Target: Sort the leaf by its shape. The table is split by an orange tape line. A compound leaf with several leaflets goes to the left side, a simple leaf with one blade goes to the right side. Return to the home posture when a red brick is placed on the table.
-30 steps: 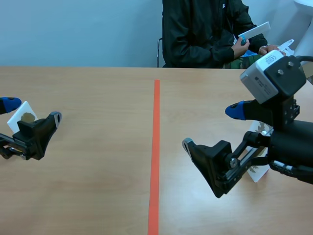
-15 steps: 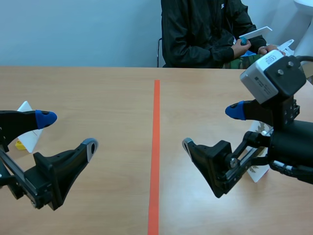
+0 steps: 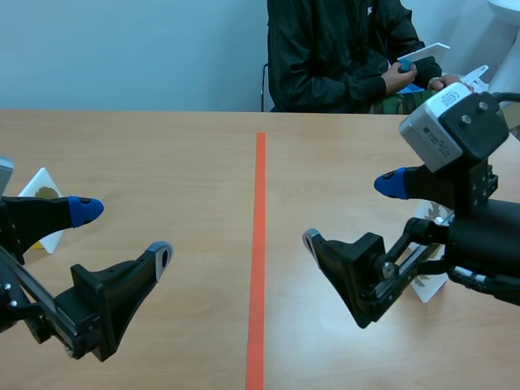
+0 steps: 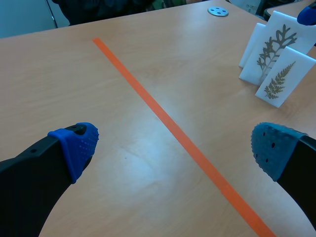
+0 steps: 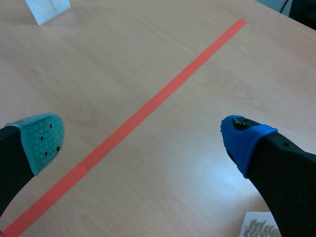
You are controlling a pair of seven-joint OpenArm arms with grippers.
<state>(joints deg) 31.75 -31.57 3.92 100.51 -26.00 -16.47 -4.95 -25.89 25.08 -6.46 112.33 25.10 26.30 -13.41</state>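
Observation:
A white leaf card (image 3: 38, 188) stands on the left half of the table, behind my left gripper (image 3: 122, 233), which is open and holds nothing. Its back also shows ahead of my right gripper in the right wrist view (image 5: 48, 9). On the right half stand three white cards; two show feathery, fern-like leaves (image 4: 274, 48) (image 4: 285, 77). In the scene view they (image 3: 429, 286) are partly hidden behind the right arm. My right gripper (image 3: 351, 211) hangs open and bare, just right of the orange tape line (image 3: 259, 244). No red brick shows.
A person sits across the table holding a white card (image 3: 424, 52). A small round metal disc (image 4: 217, 11) lies far out on the right half. Bare tabletop lies under both grippers (image 4: 175, 148) (image 5: 143, 139).
My left arm has swung in from the left edge toward the middle and nearer the camera, away from the left card, fingers open. The right arm has not moved.

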